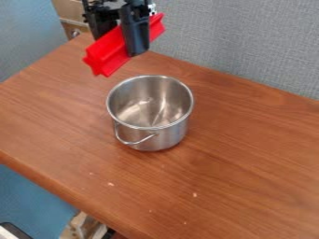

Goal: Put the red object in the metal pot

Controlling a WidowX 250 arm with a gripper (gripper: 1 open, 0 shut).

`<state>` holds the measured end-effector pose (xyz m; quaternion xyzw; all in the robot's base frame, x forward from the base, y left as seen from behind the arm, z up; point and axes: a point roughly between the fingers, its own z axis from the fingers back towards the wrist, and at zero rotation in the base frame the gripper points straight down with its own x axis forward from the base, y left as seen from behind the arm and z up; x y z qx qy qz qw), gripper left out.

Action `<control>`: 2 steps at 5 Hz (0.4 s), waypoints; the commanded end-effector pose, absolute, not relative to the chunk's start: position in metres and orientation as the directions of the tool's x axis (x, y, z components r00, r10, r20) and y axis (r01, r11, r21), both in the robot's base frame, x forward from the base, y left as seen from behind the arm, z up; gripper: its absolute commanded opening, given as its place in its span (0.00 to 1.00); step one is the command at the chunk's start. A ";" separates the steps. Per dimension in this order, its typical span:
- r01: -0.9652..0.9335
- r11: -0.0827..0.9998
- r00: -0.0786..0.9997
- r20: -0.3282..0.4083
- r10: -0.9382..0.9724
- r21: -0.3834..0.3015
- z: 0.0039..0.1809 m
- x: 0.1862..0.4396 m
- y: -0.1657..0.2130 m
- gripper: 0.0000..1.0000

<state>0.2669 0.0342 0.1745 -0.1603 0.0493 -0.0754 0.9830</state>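
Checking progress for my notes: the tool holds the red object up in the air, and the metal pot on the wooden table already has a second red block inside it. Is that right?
Not quite. In the camera view the metal pot is empty; only its bare shiny inside shows. The rest stands: the tool holds the red object in the air, and the pot sits on the wooden table.
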 end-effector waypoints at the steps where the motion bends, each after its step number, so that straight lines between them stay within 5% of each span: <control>1: 0.124 0.944 0.990 -0.031 -0.140 -0.305 0.185 0.267 0.040 0.00; 2: 0.118 0.944 0.990 -0.038 -0.136 -0.308 0.181 0.268 0.038 0.00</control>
